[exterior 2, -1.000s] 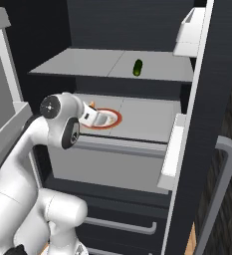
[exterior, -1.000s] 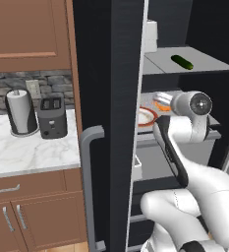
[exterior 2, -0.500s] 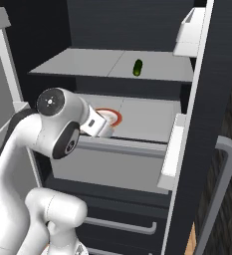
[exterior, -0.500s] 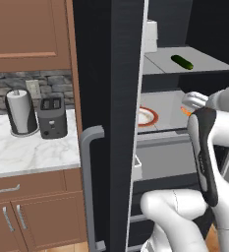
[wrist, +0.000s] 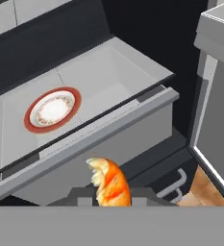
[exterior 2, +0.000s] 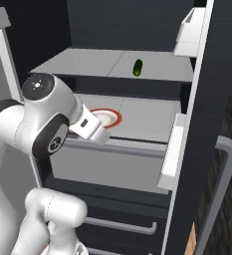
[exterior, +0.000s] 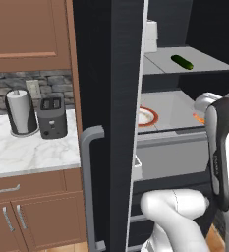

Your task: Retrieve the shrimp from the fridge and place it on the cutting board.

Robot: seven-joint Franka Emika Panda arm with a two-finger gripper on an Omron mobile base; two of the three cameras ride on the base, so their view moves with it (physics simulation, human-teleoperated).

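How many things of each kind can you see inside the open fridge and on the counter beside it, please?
Food items: 2, the cucumber and the shrimp in the end effector
Plates: 1, the red-rimmed plate
Counter appliances: 1, the toaster
Paper towel rolls: 1, the paper towel roll
Total: 5

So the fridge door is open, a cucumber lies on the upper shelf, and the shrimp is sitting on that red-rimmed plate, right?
Not quite: the shrimp is off the plate, held in the gripper outside the shelf, as the hand view shows. The rest is right.
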